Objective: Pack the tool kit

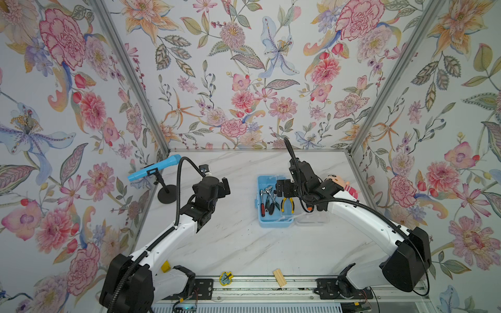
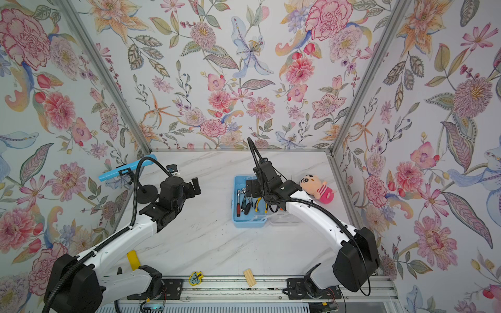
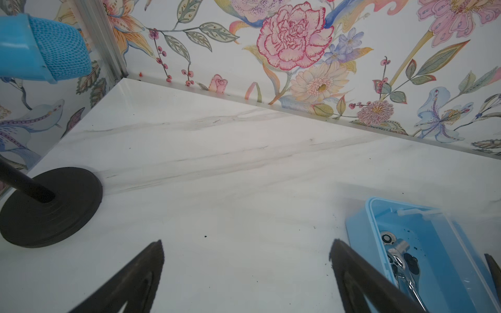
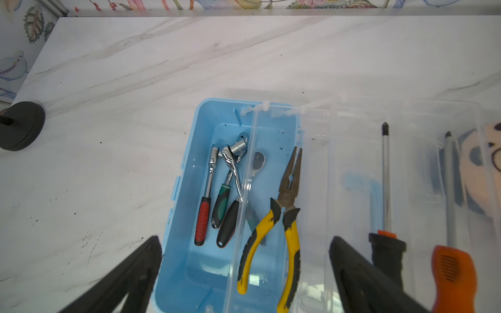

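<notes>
Our right end effector (image 4: 245, 239) hangs released and empty, its fingers spread wide directly above the blue tool box (image 4: 179, 206), which sits on the white surface (image 1: 244, 244) a little right of the middle in both top views. Below it in the box lie four ratchets (image 4: 208, 176) and the yellow pliers (image 4: 288, 189), all with their long axes along the box's long side. What the coming move turns on, we judge, is the pair outside the blue tub. A black-handled screwdriver (image 4: 385, 176) and an orange-handled screwdriver (image 4: 452, 276) lie side by side at the clear lid (image 4: 352, 130), which is folded open on the side of the box away from the left arm. We cannot tell whether they rest on that lid or under it. They run parallel to the packed tools, handles toward the robot and tips toward the back wall, just beside the right end effector on its outer side. Its fingers already span across that axis, so we reckon a short sideways shift and a descent onto a handle would do. The left end effector (image 3: 247, 242) is likewise open and empty over bare surface, with the box between it and the screwdrivers, so the right arm is clearly the nearer.
</notes>
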`<action>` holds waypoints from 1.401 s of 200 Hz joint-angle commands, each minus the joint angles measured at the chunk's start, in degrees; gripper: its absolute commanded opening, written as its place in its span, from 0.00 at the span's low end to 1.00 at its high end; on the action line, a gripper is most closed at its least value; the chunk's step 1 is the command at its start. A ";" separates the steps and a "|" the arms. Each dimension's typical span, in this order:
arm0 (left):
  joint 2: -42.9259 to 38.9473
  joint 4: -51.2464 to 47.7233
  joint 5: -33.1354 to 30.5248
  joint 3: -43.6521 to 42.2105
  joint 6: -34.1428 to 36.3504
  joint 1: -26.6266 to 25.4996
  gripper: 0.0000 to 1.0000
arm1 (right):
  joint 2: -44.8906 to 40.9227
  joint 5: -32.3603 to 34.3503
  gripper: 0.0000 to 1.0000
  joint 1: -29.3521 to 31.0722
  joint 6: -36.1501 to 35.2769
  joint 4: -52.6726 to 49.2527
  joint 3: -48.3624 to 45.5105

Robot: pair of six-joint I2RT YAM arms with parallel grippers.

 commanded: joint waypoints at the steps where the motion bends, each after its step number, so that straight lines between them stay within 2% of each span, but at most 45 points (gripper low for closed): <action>1: 1.95 3.44 12.59 -1.04 -1.86 0.16 0.99 | -5.66 1.03 0.93 -6.60 4.06 -3.62 -1.59; 15: 3.78 6.75 16.29 -1.29 -2.84 0.16 0.99 | -9.69 -1.39 0.89 -12.12 5.75 -3.96 -4.29; 57: 7.22 18.49 19.23 -2.81 -6.74 0.06 0.99 | -22.45 -6.54 0.78 -26.00 8.83 -6.65 -13.22; 70: 10.72 15.87 21.67 1.80 -6.28 0.00 0.99 | -25.57 -9.61 0.75 -30.19 10.31 -7.32 -16.22; 86: 16.81 7.33 23.70 10.02 -3.77 -0.73 0.99 | -29.30 -13.52 0.71 -34.92 12.44 -8.00 -20.30; 109: 21.08 7.25 23.13 13.81 0.37 -3.11 0.99 | -34.65 -18.07 0.66 -39.54 14.86 -8.06 -26.01; 144: 28.48 6.50 24.95 18.34 1.06 -3.26 0.99 | -39.09 -20.23 0.55 -40.81 17.14 -7.98 -33.56; 186: 35.77 4.19 26.27 23.89 2.64 -4.30 0.99 | -41.71 -20.93 0.53 -40.79 18.16 -6.21 -39.73; 208: 37.81 5.72 27.57 23.98 2.30 -4.91 0.97 | -41.85 -21.65 0.50 -40.83 18.09 -4.65 -41.74; 238: 40.21 5.57 27.86 25.11 2.44 -5.70 0.91 | -41.54 -22.12 0.47 -40.94 18.18 -1.27 -44.67; 280: 43.01 3.94 27.69 26.73 2.34 -6.17 0.77 | -37.92 -23.03 0.40 -41.05 17.99 6.64 -46.85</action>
